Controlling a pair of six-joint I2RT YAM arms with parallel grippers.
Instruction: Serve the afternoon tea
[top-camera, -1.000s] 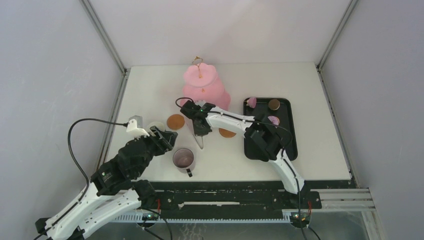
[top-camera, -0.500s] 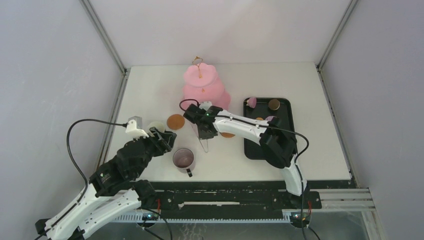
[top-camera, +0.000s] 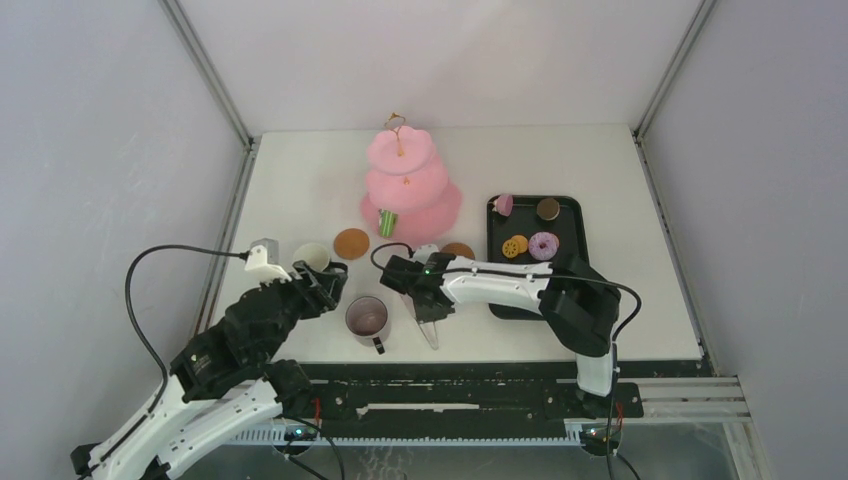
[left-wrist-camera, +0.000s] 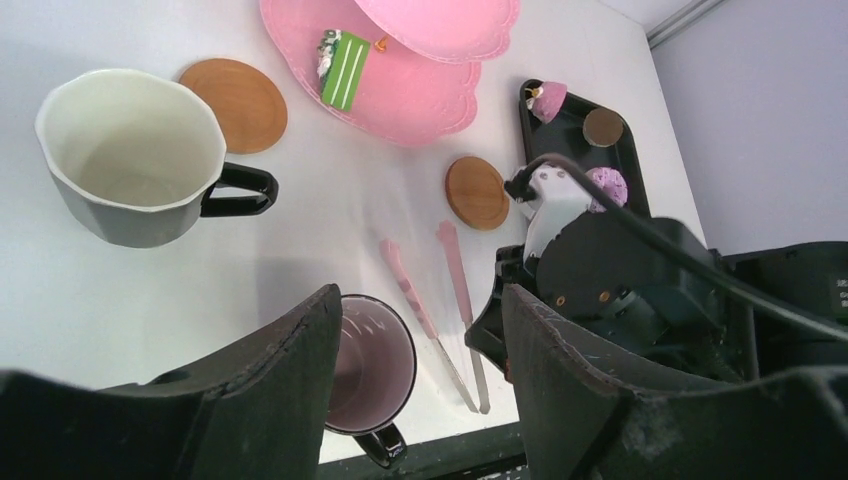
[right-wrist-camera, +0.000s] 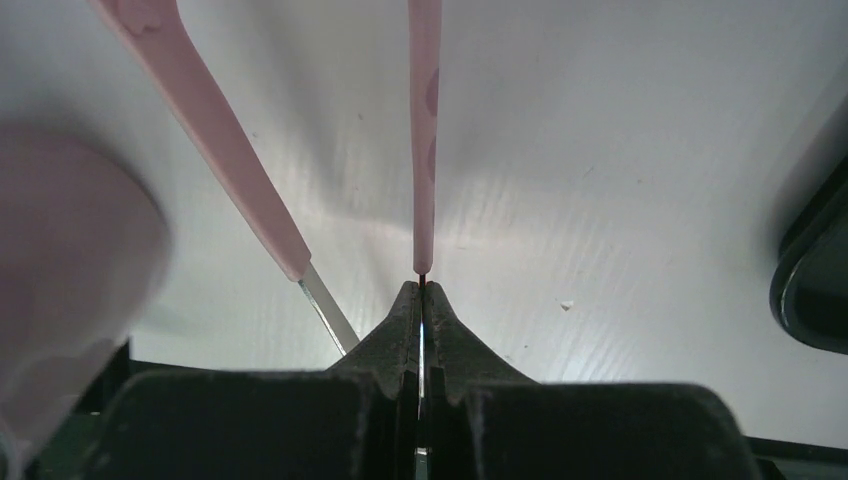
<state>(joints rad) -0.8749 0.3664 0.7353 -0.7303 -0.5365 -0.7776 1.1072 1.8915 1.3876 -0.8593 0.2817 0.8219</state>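
The pink three-tier cake stand stands at the back, a green pastry on its bottom tier. Two brown coasters lie bare in front of it. A cream-lined dark mug and a pink-lined mug stand on the table off the coasters. My left gripper hovers open behind and left of the pink-lined mug, holding nothing. My right gripper is shut on one arm of the pink-tipped tongs, low over the table right of that mug.
The black tray at the right holds several pastries, among them a pink doughnut and a yellow biscuit. The table's near edge runs just below the tongs. The right arm reaches across in front of the tray.
My right gripper has drawn back with the tongs from the cake stand toward the near edge. The green pastry now shows on the bottom tier. The left arm has barely moved.
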